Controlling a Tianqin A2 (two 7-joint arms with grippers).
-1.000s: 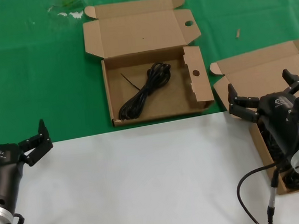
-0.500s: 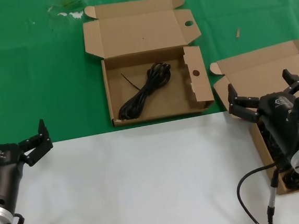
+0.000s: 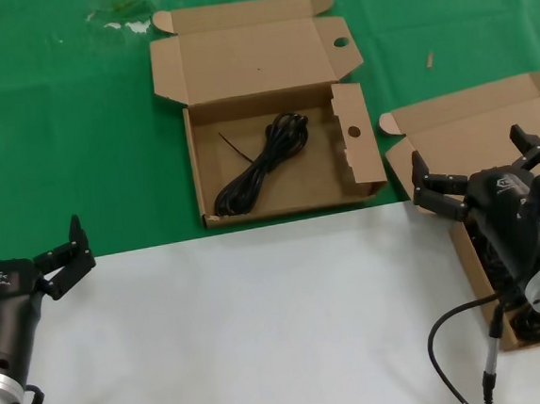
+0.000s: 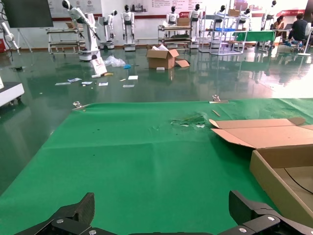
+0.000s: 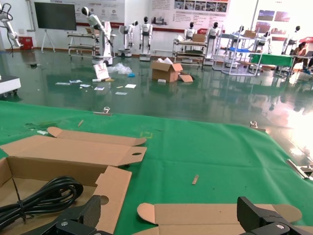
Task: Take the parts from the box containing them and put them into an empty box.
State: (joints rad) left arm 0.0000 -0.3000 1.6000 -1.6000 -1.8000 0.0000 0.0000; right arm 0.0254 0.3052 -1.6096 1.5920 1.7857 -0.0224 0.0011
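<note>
The brown box with round holes in its flaps lies open at the middle back, and one black coiled cable rests inside it. In the right wrist view that cable and the holed flap show too. The plain-lidded box sits at the right with my right arm over it; dark cables show inside, mostly hidden by the arm. My right gripper hangs open and empty above this box. My left gripper waits open at the left near the mat's edge, holding nothing.
A green mat covers the back half and a white surface the front. A small scrap lies right of the holed box, and white debris at the back left. A black hose loops off my right arm.
</note>
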